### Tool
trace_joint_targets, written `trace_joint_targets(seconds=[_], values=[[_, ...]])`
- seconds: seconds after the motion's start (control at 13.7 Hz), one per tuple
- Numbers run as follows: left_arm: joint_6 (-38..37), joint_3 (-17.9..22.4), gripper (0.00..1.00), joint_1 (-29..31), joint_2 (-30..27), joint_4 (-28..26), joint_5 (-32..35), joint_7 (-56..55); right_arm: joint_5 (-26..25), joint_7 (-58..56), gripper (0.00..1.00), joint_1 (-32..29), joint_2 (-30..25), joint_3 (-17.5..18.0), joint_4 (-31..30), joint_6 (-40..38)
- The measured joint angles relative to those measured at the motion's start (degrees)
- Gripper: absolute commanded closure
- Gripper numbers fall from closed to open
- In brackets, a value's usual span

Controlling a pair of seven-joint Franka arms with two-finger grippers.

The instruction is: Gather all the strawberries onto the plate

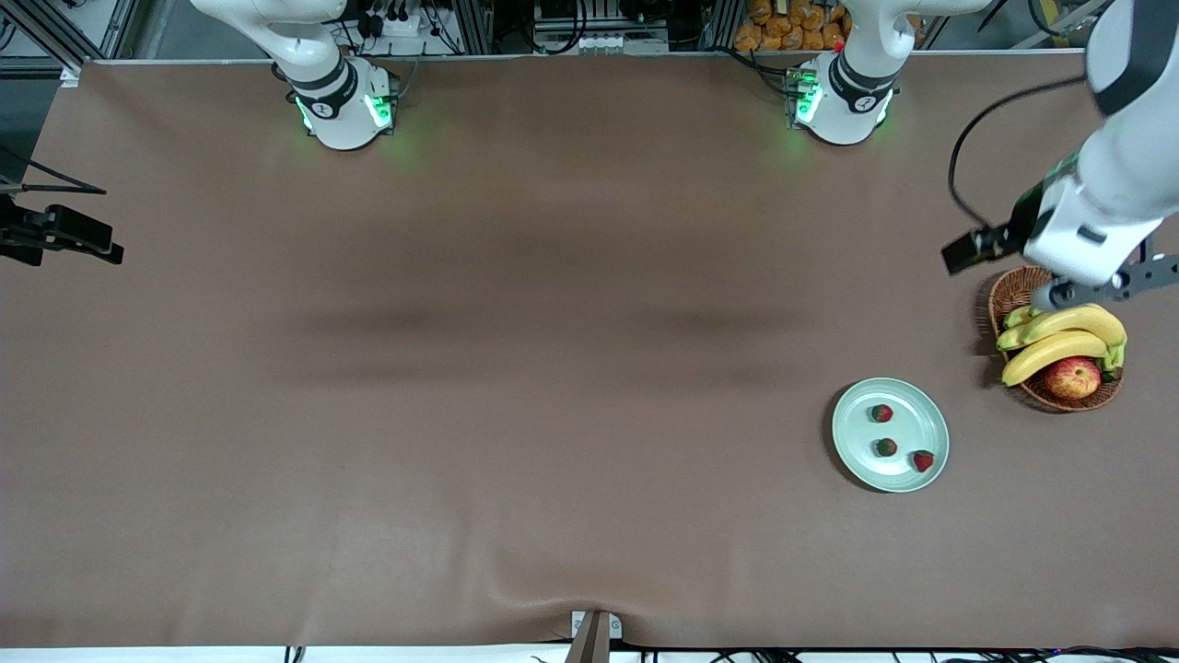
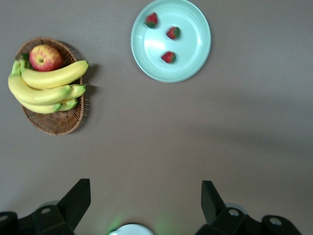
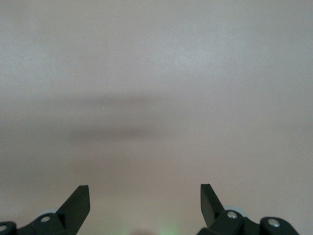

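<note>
Three strawberries [image 1: 882, 413] [image 1: 886, 447] [image 1: 923, 460] lie on the pale mint-green plate [image 1: 907, 405], toward the left arm's end of the table. The left wrist view shows the same strawberries [image 2: 151, 19] [image 2: 172, 33] [image 2: 168, 57] on the plate [image 2: 193, 49]. My left gripper [image 1: 1105, 285] hangs open and empty off to the side of the wicker basket, well above the table, and in its own view the left gripper [image 2: 145, 186] frames only bare table. My right gripper [image 3: 144, 188] is open and empty above bare brown table.
A brown wicker basket [image 1: 1018, 290] beside the plate holds bananas [image 1: 1059, 336] and a red-yellow apple [image 1: 1072, 378]. In the left wrist view the basket [image 2: 54, 122] shows with its bananas [image 2: 46, 85] and apple [image 2: 45, 57]. Brown cloth covers the table.
</note>
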Motion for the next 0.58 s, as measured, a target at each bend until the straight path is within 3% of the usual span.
trace_joint_targets(seconds=[0.29, 0.58], values=[[-1.12, 0.98, 0.00, 0.44, -2.44, 0.01, -0.42, 11.30, 0.00, 0.00, 0.00, 0.06, 0.06, 0.00, 0.00, 0.13], [-1.53, 1.32, 0.00, 1.56, -3.19, 0.48, -1.74, 14.09, 0.00, 0.00, 0.00, 0.13, 0.09, 0.00, -0.01, 0.52]])
